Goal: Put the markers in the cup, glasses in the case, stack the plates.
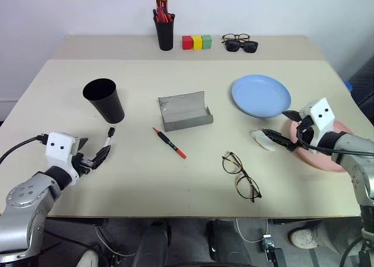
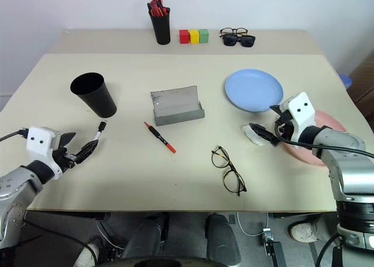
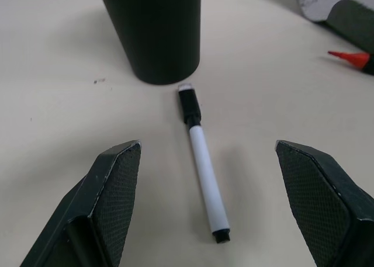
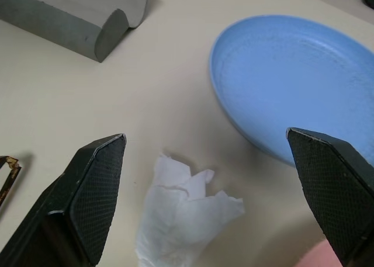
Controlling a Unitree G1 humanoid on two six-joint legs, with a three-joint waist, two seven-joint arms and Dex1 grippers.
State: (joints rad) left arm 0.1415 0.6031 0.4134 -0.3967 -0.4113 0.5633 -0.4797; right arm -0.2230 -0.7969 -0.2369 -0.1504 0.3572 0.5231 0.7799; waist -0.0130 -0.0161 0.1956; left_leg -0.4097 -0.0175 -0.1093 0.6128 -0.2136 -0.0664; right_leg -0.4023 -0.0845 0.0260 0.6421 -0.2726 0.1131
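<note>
The black cup (image 1: 104, 100) stands upright at the left of the table. Just in front of it lies the white-ended marker (image 3: 203, 162), in line with the gap of my open left gripper (image 1: 93, 150). Mid-table, the red-capped marker (image 1: 169, 143) rests in front of the open grey case (image 1: 184, 112). The wire-framed glasses (image 1: 241, 176) lie folded toward the front. At the right, my open, empty right gripper (image 1: 280, 127) hovers between the blue plate (image 1: 260, 95) and the pink plate (image 1: 342, 129), over a crumpled white tissue (image 4: 181, 208).
Along the back stand a slim black holder with orange-red-capped markers (image 1: 165, 27), three coloured blocks (image 1: 196, 42), and dark sunglasses (image 1: 244, 45) beside another pair of glasses. The table's front edge (image 1: 175, 214) runs close below the wire-framed glasses.
</note>
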